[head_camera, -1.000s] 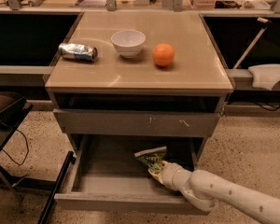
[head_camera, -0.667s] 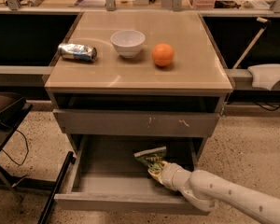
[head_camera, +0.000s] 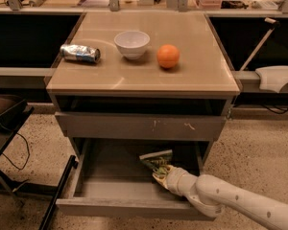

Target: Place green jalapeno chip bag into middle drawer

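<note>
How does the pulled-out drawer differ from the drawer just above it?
The lower drawer is pulled out and shows its floor; the upper drawer is shut. The upper drawer's front has whitish scratch marks; the lower drawer's front is plain. The lower drawer holds the green chip bag, with the gripper at the bag's near end; the upper drawer's inside is hidden. Both are wide, grey and without handles.

Hand (head_camera: 161, 175) in middle drawer (head_camera: 110, 188), no vis. chg.
</note>
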### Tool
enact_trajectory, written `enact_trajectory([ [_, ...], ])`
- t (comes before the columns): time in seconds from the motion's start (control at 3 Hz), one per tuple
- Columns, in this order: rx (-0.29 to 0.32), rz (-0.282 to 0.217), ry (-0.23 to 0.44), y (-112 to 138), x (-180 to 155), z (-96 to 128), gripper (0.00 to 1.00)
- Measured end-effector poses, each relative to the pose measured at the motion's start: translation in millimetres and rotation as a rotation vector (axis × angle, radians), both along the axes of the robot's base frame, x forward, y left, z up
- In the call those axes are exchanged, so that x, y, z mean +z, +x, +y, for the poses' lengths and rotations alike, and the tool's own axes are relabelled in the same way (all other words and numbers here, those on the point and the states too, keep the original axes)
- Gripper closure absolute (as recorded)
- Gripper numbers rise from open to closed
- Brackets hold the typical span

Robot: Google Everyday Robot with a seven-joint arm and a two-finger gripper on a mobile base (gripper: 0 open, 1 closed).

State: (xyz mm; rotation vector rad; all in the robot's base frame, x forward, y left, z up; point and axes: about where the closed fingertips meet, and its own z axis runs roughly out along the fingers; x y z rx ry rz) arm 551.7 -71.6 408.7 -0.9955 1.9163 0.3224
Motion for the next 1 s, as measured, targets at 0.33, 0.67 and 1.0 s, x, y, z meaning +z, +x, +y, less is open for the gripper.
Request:
enact_trajectory([
  [0.33,0.000,0.000,0.000,0.0,0.0,0.0,0.12],
  [0.67,0.000,0.000,0.000,0.0,0.0,0.0,0.00],
  [1.0,0.000,0.000,0.000,0.0,0.0,0.1,0.00],
])
